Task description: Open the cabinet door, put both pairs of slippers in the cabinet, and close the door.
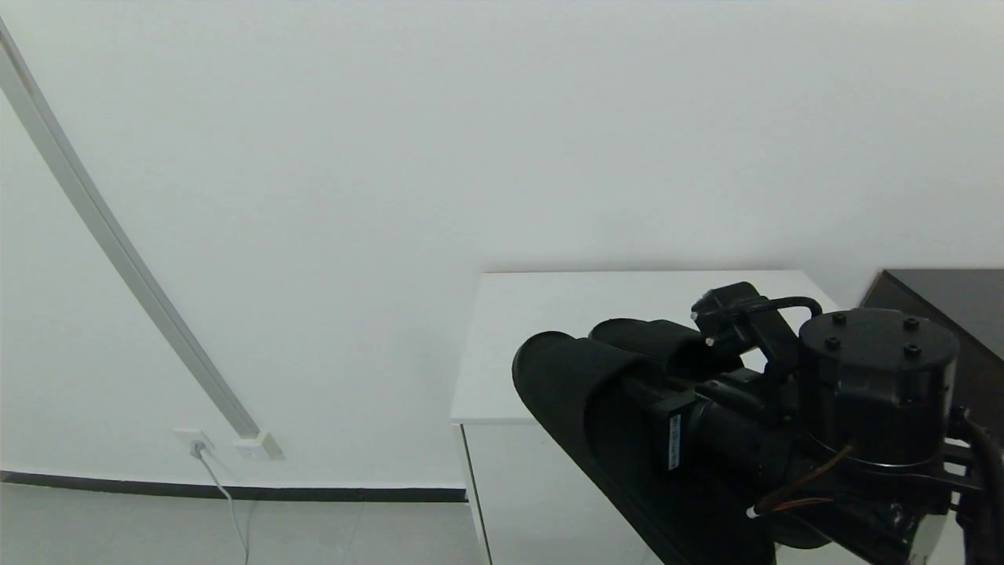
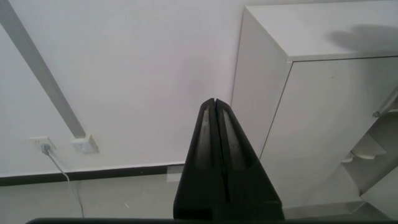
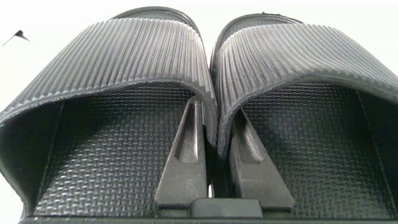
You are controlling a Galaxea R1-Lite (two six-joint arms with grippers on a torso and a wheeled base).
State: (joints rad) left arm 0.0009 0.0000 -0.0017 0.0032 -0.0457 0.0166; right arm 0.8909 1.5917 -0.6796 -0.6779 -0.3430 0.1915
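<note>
Holding black slippers [image 3: 124,68] clamped by inner straps in right pincer [image 3: 216,115]; left pincer [image 2: 215,124] closed, empty; next, likely lower pair into cabinet [image 1: 549,314] ahead of pincer

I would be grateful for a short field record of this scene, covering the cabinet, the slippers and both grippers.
Cabinet: white, against the wall; door state unclear
Slippers: black pair, side by side, held aloft near the cabinet
Right gripper: shut, pinching the pair's two inner strap edges together
Left gripper: shut, empty
</note>
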